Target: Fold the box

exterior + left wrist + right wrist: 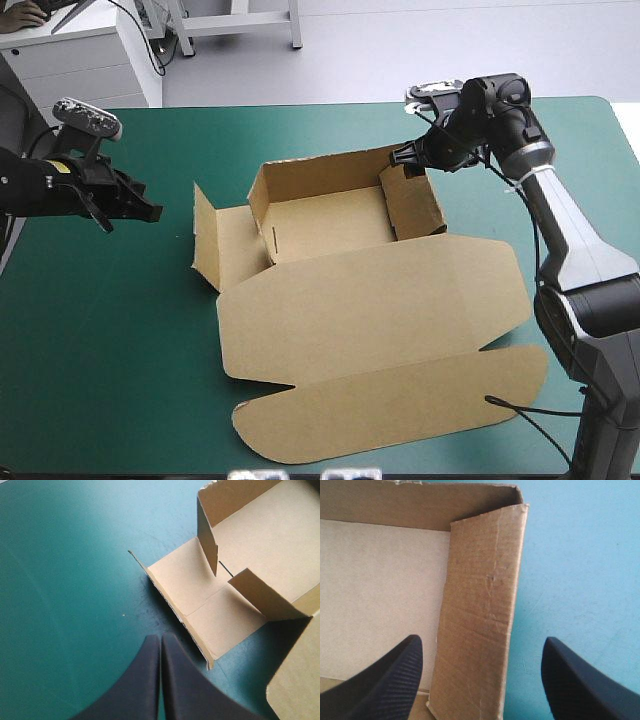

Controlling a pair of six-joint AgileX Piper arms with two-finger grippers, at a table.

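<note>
From above: the box (350,290) sits mid-tabletop (120,380), far and right walls up, left flap (240,240) splayed out, lid flat toward the near edge. Left wrist: left gripper (160,636) pressed together, empty, short of that flap. Right wrist: right gripper (481,640) spread astride the right wall (485,590). Roughly halfway, I'd say.

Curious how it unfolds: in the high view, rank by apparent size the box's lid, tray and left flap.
Largest, the lid; then the tray; smallest, the left flap, though its raised edge may hide some.
</note>
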